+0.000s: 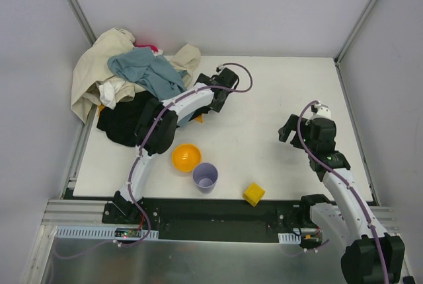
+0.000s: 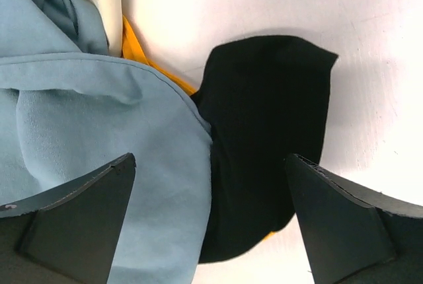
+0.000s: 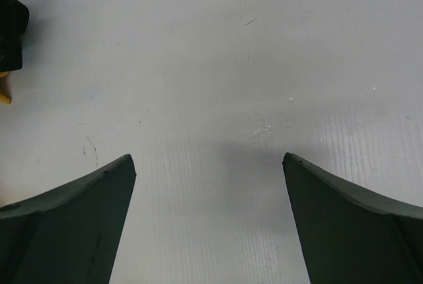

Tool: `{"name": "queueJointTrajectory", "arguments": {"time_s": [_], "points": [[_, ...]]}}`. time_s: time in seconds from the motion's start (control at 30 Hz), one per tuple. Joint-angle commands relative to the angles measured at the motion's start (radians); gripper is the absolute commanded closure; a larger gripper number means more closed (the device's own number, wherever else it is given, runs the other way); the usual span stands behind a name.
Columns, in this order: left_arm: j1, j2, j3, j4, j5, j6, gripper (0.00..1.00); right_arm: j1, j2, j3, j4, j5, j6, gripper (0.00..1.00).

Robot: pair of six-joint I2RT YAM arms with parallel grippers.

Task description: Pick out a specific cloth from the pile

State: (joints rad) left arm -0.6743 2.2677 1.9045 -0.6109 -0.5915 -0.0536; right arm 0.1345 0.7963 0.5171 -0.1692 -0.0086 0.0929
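The orange bowl [image 1: 186,156] near the front of the table [image 1: 277,86] serves as the landmark. Beyond it and to its left lies the pile [image 1: 125,86]: a cream garment [image 1: 89,76] at the far left, a blue-grey garment [image 1: 147,72] on top, and a black garment [image 1: 122,125] on the side nearest the bowl.

The cloth [image 2: 134,47] is beyond the bowl and a little to its right, almost wholly buried. In the left wrist view only a thin orange-yellow strip shows between the blue-grey fabric and a black flap, and another sliver peeks out at the flap's lower edge.

The left gripper [image 2: 210,157] hangs over this spot with its jaws spread wide and nothing between them. The step in hand looks like the approach to the grasp. The next move probably calls for lowering onto the exposed orange-yellow edge and pinching only that layer, since the black flap and blue-grey fabric lie over it and could easily be caught too.

Just right of the bowl stand a purple cup [image 1: 205,177] and a yellow block [image 1: 253,193]. Well to the right of the bowl, the right gripper [image 3: 208,158] hovers over bare table, jaws wide apart and empty.
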Motion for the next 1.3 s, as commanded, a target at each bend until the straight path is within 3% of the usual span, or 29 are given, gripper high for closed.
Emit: {"name": "queueJointTrajectory", "arguments": {"time_s": [0.0, 0.17, 0.27, 0.37, 0.57, 0.87, 1.27], "points": [[-0.005, 0.030, 0.053, -0.012, -0.073, 0.031, 0.07, -0.004, -0.012, -0.002, 0.010, 0.002, 0.001, 0.04], [0.007, 0.036, 0.036, -0.010, -0.074, 0.014, 0.28, -0.004, 0.001, 0.003, 0.010, 0.001, -0.004, 0.04], [0.018, 0.030, 0.018, -0.012, -0.076, 0.005, 0.46, -0.001, 0.007, 0.003, 0.010, -0.001, -0.001, 0.04], [0.025, 0.015, 0.001, -0.010, -0.079, -0.002, 0.72, -0.001, 0.011, 0.003, 0.011, -0.004, 0.002, 0.04], [0.032, -0.013, -0.028, 0.005, -0.087, 0.001, 1.00, -0.003, 0.020, 0.004, 0.013, -0.005, 0.007, 0.04], [0.047, -0.097, -0.045, 0.010, -0.110, 0.020, 1.00, -0.003, 0.017, 0.015, 0.007, -0.016, 0.010, 0.04], [0.128, -0.342, -0.073, 0.007, -0.080, 0.092, 1.00, -0.001, 0.058, 0.041, 0.011, -0.068, 0.045, 0.04]]}}
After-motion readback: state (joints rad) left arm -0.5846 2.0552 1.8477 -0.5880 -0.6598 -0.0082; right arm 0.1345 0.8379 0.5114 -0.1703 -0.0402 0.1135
